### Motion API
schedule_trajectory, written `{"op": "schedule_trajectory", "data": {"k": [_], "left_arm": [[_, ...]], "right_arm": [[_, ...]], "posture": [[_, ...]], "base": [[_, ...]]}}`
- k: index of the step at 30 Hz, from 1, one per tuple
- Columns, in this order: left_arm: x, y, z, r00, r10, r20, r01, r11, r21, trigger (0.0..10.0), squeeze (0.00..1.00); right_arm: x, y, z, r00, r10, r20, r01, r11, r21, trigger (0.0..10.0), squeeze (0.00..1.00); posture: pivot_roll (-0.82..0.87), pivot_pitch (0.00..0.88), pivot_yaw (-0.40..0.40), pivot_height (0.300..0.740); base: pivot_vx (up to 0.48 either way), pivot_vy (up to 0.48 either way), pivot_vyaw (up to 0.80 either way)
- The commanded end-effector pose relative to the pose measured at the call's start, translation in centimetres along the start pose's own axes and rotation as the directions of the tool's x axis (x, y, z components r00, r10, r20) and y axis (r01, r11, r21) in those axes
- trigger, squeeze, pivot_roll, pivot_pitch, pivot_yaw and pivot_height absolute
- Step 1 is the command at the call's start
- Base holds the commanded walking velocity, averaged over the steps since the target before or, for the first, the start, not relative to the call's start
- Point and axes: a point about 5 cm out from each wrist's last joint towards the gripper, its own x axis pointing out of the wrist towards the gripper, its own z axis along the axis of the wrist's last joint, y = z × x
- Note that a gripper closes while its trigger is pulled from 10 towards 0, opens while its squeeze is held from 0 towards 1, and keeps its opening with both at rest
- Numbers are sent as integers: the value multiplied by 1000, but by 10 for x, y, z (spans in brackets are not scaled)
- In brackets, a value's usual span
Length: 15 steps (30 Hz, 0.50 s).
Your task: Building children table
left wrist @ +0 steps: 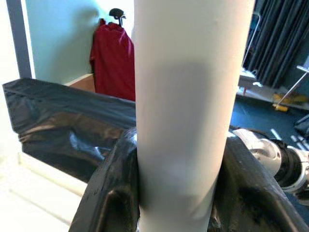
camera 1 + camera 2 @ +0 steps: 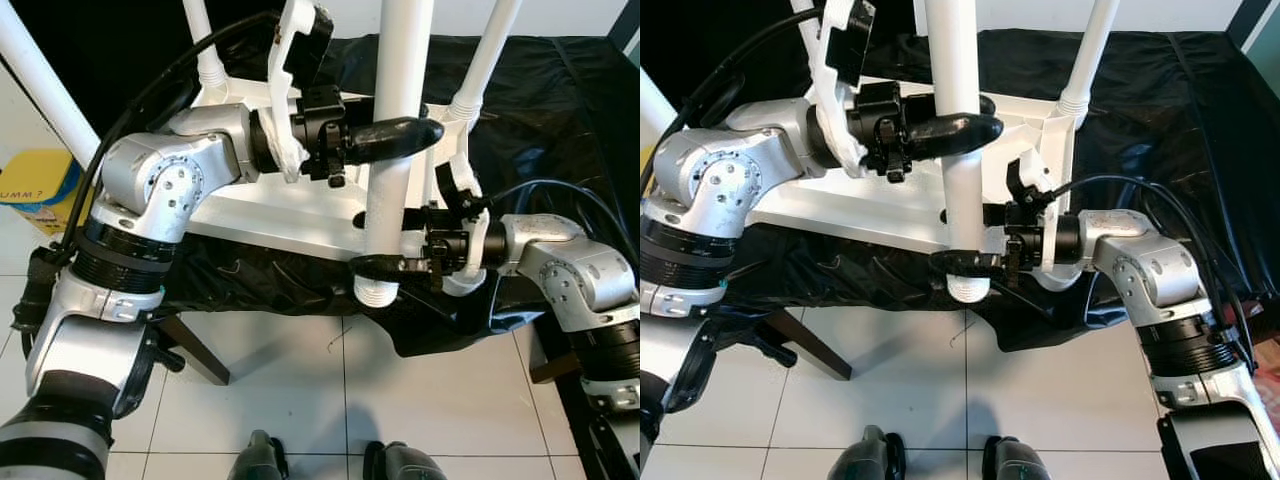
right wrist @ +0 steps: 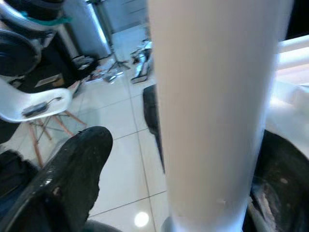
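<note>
One upturned white tabletop (image 2: 280,215) lies on one black-draped counter (image 2: 560,110). Three white legs stand up from it: far-left leg (image 2: 200,40), far-right leg (image 2: 490,50), left-edge leg (image 2: 40,85). The near white leg is loose, held by both grippers. One yellow box (image 2: 40,180) sits on the floor

From the head you look steeply down over both arms at the upturned white table (image 2: 300,215) on its black-draped surface, with the tiled floor (image 2: 300,390) nearest you. The two eye views share this whole scene, the right eye's picture shifted slightly, so the near white leg (image 2: 960,130) sits further left there. Your left wrist camera sits tight against that same leg (image 1: 186,116), facing out across the room toward a red garment (image 1: 113,60). Your right wrist camera is equally close to it, lower down, looking past it to the floor.
</note>
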Motion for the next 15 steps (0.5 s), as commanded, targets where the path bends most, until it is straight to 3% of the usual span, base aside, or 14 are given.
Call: {"op": "schedule_trajectory", "data": {"k": [1,3,4,5,6,9,15], "left_arm": [[1,3,5,999,49,-20,-48,998,36,10000,0],[0,6,6,996,84,-31,-83,996,42,10000,0],[-1,12,9,989,139,-43,-136,989,55,10000,0],[-3,18,13,980,193,-51,-189,979,69,10000,0],[-3,18,13,980,193,-51,-189,979,69,10000,0],[-10,31,26,949,312,-42,-307,947,92,10000,0],[-14,39,33,918,395,-20,-393,916,84,10000,0]], "right_arm": [[-1,-2,3,1000,-19,8,19,1000,-13,10000,1000],[-1,-4,3,999,-46,18,46,999,-13,10000,1000],[0,-6,3,996,-83,30,84,996,-11,10000,878],[1,-8,2,992,-118,42,119,993,-9,10000,0],[1,-8,2,992,-118,42,119,993,-9,10000,0],[9,-14,-2,956,-281,81,282,959,-2,10000,0],[16,-20,-5,907,-408,105,411,912,-3,10000,0]], "posture": [[53,162,10,740],[53,163,12,740],[53,162,13,740],[53,162,16,740],[53,162,16,740],[54,159,21,740],[51,154,29,740]], "base": [[0,0,0],[0,0,0],[0,0,0],[0,0,0],[0,0,0],[0,0,0],[0,0,0]]}}
